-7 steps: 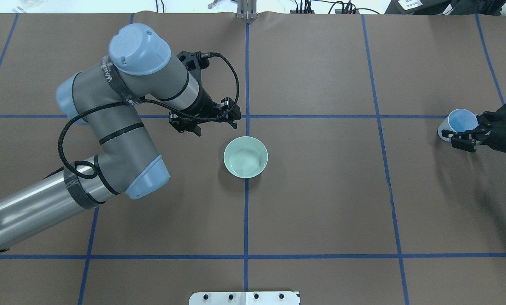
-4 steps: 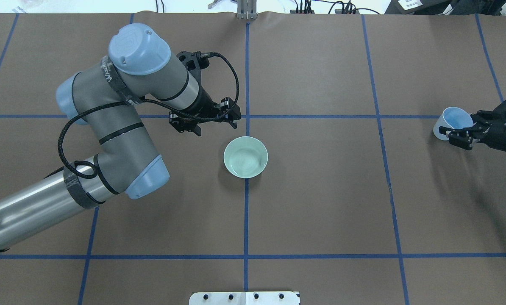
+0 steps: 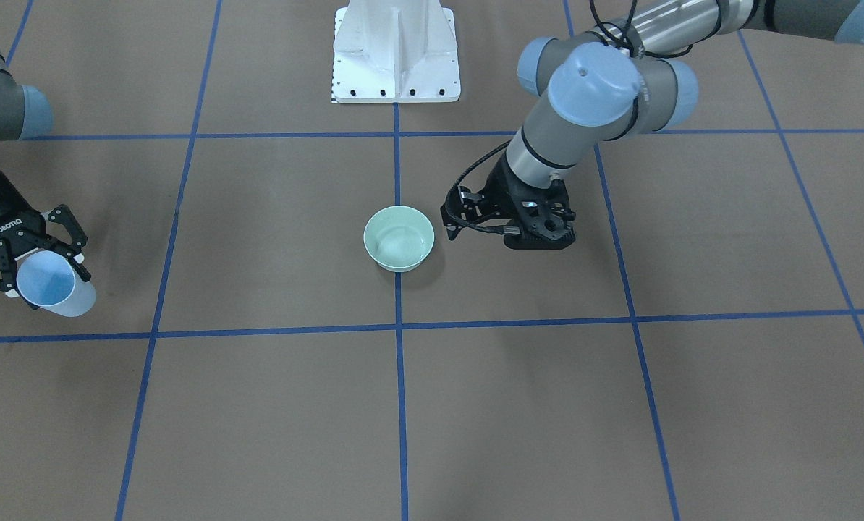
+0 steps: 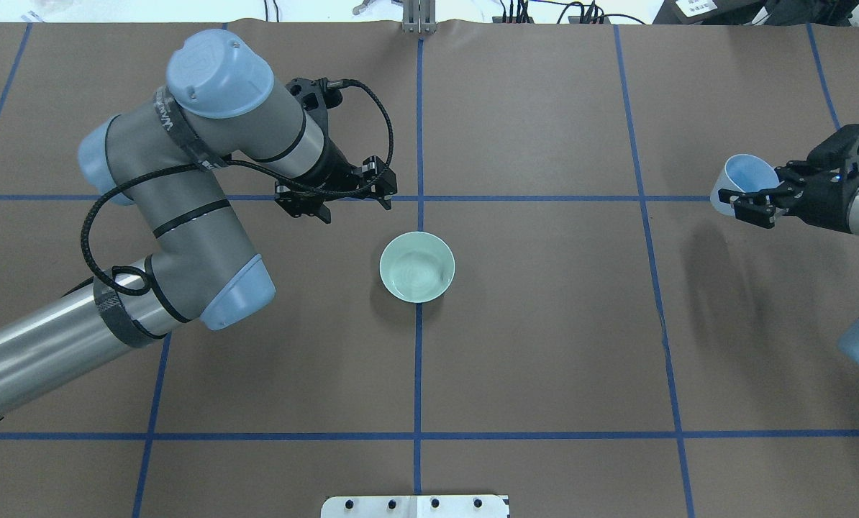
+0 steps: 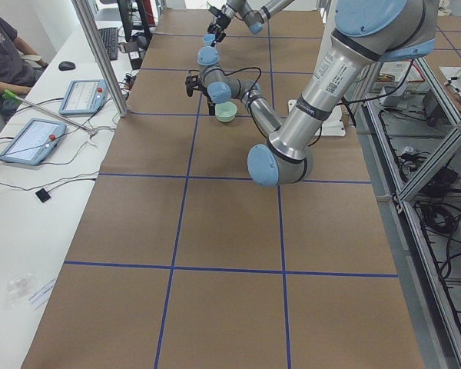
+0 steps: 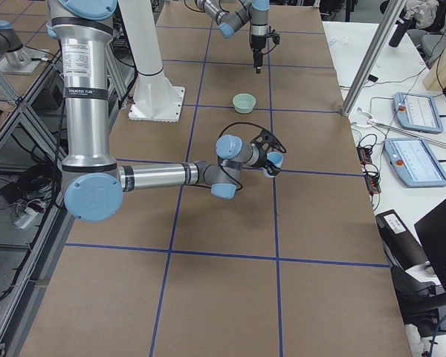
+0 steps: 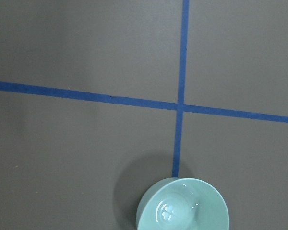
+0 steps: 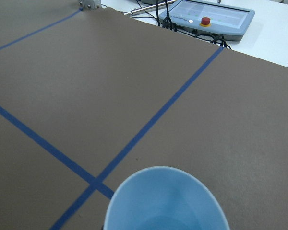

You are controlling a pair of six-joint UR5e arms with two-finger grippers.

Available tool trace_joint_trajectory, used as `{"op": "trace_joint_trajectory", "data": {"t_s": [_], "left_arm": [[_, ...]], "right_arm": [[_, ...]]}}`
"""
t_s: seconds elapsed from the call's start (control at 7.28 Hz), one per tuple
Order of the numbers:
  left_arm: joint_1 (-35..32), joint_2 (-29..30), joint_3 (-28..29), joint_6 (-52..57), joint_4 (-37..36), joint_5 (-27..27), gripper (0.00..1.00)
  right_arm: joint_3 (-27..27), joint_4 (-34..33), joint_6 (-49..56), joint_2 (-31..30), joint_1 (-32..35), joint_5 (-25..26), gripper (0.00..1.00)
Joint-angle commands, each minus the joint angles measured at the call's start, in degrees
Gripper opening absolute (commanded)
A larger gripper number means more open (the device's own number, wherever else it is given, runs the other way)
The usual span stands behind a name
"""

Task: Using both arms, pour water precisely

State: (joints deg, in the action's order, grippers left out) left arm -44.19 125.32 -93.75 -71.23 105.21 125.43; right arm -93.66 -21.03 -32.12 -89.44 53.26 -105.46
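A pale-green bowl point(image 4: 416, 267) stands on the brown table at the middle blue tape line; it also shows in the front view point(image 3: 399, 237) and at the bottom of the left wrist view point(image 7: 182, 206), with a glossy inside. My left gripper point(image 4: 356, 207) hangs open and empty, pointing down, just beyond and left of the bowl. My right gripper point(image 4: 750, 198) is shut on a light-blue cup point(image 4: 742, 180) at the table's right end, held off the table and tilted, mouth up and away from the bowl side. The cup's rim fills the bottom of the right wrist view point(image 8: 165, 201).
The white base pedestal point(image 3: 396, 51) stands at the robot's edge of the table. Blue tape lines point(image 4: 544, 198) grid the brown cover. A control tablet with a red button point(image 8: 216, 17) lies on the white bench past the far edge.
My right gripper has carried the cup up and leftward, toward the table's middle. My left arm has drawn back a little to the left, away from the bowl. The bowl has not moved.
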Motion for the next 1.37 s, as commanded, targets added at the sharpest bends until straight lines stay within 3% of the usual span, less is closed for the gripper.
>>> {"op": "trace_joint_trajectory", "data": {"t_s": [0.0, 0.14, 0.27, 0.55, 0.82, 0.96, 1.24], "left_arm": [[-6.93, -9.0, -2.22, 11.14, 0.17, 6.92, 0.99], [-9.48, -11.91, -2.22, 16.85, 0.17, 8.33, 0.99], [-10.21, -12.9, -1.62, 19.35, 0.17, 8.52, 0.99], [-11.61, -13.08, 1.28, 24.08, 0.0, 8.52, 0.99], [-13.72, -14.3, 2.87, 28.14, -0.09, 8.61, 0.99], [-14.25, -14.75, 3.13, 29.73, -0.35, 8.61, 0.99], [-14.26, -15.28, 3.14, 29.74, 0.08, 8.61, 0.99]], "right_arm": [[-9.33, -12.51, -4.32, 2.84, -5.85, 4.61, 0.37], [-11.0, -18.64, -6.61, 6.78, -11.19, 10.65, 0.37], [-14.84, -29.84, -7.16, 11.43, -14.55, 13.24, 0.37], [-19.18, -50.87, -8.64, 21.97, -24.72, 24.54, 0.37], [-18.58, -67.56, -11.47, 30.51, -32.66, 30.47, 0.37], [-16.75, -74.44, -11.12, 34.9, -33.82, 30.84, 0.37], [-8.69, -79.07, -7.89, 41.41, -34.71, 30.76, 0.37]]}}
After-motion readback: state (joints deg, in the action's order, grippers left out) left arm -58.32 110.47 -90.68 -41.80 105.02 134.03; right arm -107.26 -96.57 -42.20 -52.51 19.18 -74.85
